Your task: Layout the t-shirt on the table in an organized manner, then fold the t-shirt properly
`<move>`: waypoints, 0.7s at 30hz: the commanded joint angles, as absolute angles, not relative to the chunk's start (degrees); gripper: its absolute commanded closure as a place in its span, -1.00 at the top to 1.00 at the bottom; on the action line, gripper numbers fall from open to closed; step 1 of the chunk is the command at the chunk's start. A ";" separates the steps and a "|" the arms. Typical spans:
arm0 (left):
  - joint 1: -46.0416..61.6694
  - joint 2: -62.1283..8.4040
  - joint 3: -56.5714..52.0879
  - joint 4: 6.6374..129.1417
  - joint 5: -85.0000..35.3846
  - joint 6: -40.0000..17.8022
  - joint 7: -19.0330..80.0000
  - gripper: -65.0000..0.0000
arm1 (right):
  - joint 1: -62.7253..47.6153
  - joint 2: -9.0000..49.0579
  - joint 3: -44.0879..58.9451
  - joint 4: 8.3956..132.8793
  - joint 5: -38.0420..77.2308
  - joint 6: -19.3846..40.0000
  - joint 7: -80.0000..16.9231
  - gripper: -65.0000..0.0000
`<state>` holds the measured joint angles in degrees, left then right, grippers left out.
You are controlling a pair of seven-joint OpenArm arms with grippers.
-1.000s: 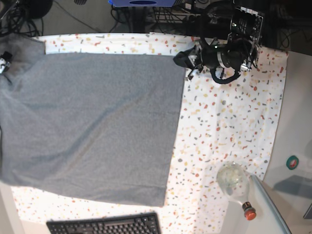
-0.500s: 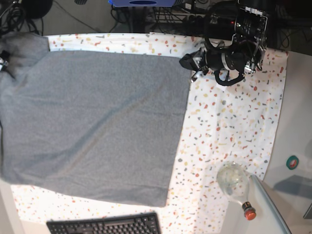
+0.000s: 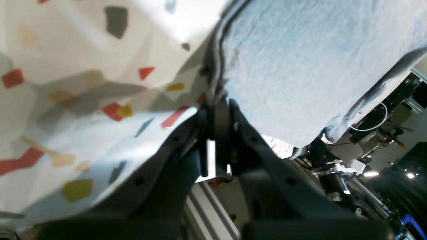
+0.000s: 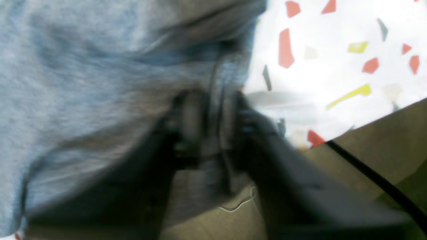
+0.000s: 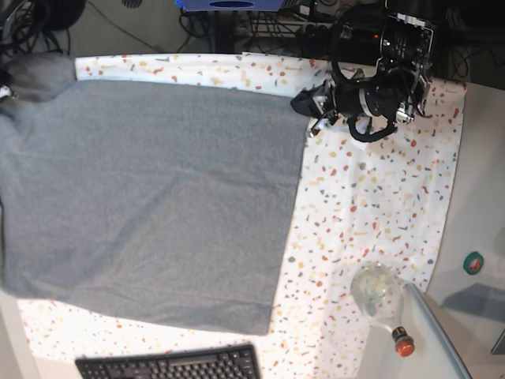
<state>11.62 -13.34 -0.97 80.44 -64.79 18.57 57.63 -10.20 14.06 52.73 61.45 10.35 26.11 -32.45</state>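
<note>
At upper left, the right tool point(image 4: 208, 110) has just clenched on the t-shirt point(image 5: 150, 197); left tool point(image 3: 216, 110) grips its hem, ready for spreading.

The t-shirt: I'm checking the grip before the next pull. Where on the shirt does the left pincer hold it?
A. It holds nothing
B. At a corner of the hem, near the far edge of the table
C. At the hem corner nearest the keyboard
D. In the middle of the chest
B: in the base view the left pincer is shut on the t-shirt at its far hem corner; the left wrist view shows the edge pinched.
</note>
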 commanded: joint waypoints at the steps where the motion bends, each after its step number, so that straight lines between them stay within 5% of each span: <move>1: 11.38 -13.93 -1.19 81.45 -65.71 18.24 57.80 -1.00 | -10.42 14.11 52.79 62.64 9.80 26.68 -34.51 -1.00; 21: 21.76 -18.07 -1.27 97.36 -65.63 18.51 57.89 -1.00 | -18.59 9.45 54.55 90.86 9.80 26.68 -51.38 -1.00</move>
<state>22.22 -17.56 -0.97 96.33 -64.75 18.83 57.87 -18.24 8.32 54.04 89.82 10.20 26.96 -51.86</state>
